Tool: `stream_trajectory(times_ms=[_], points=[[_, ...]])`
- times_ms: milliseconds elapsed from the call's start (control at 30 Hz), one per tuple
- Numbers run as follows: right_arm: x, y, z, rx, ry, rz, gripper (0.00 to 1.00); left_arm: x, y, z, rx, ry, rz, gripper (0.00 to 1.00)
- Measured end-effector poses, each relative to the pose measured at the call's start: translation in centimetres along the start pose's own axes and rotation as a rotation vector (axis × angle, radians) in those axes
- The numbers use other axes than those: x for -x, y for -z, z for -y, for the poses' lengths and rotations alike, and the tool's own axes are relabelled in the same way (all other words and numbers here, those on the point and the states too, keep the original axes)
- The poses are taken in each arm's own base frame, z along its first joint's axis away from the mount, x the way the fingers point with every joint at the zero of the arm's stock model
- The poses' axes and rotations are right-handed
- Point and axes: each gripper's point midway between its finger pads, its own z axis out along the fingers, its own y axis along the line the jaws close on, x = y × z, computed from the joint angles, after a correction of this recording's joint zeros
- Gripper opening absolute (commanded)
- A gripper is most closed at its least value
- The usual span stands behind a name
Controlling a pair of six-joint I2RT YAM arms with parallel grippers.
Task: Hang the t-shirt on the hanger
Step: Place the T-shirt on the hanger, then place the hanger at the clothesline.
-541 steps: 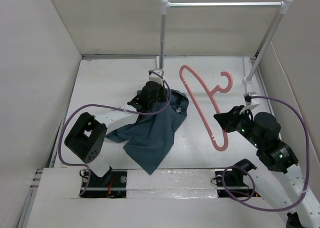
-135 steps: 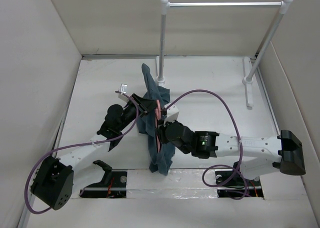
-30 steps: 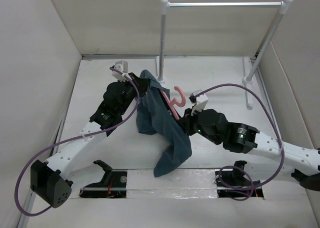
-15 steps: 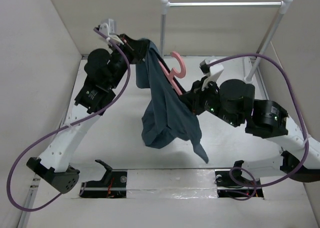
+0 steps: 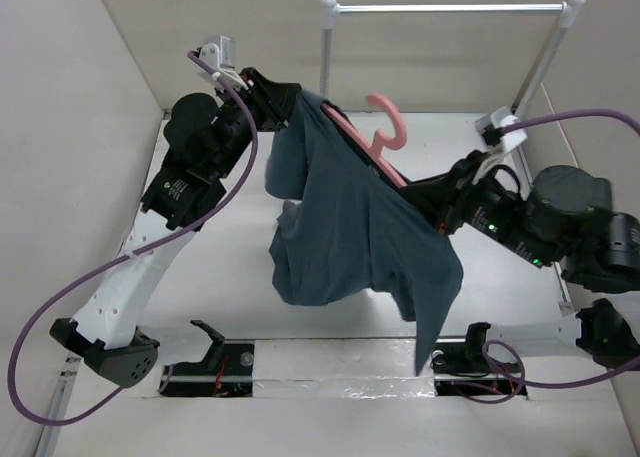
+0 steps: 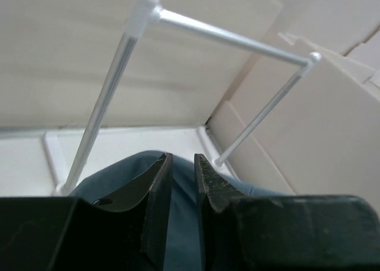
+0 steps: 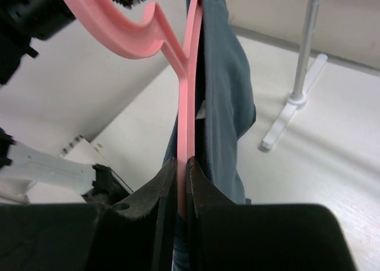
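Note:
The dark teal t-shirt (image 5: 350,217) hangs in the air, draped over the pink hanger (image 5: 388,127), whose hook sticks up out of the cloth. My right gripper (image 5: 435,212) is shut on the hanger's lower arm (image 7: 189,93), with the t-shirt (image 7: 222,93) hanging beside it. My left gripper (image 5: 293,102) is raised at the t-shirt's upper left corner. In the left wrist view its jaws (image 6: 183,164) stand slightly apart, and blue cloth (image 6: 181,223) shows in the gap.
The white-and-silver rail (image 5: 450,9) stands at the back on two posts, just behind the hanger's hook. One post's base (image 7: 294,99) rests on the white table. Pale walls close in on the left, right and back.
My right arm has risen with the hanger, pulling the t-shirt wider and higher. My left gripper's jaws, shut on the cloth before, have parted a little.

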Motion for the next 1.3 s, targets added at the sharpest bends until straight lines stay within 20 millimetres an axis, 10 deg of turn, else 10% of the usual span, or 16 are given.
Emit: stream_trajectory(times_ms=[267, 800, 1300], points=[[-4.1, -2.3, 1.7, -0.116, 0.067, -0.090, 0.00, -6.7, 2.5, -5.4, 0.120, 0.012, -0.080, 0.37], [4.3, 3.4, 6.4, -0.260, -0.033, 0.186, 0.00, -12.1, 4.7, -5.0, -0.025, 0.100, -0.146, 0.31], [1.8, 1.0, 17.8, -0.737, 0.040, 0.168, 0.00, -20.2, 9.2, -8.2, -0.023, 0.158, -0.275, 0.29]])
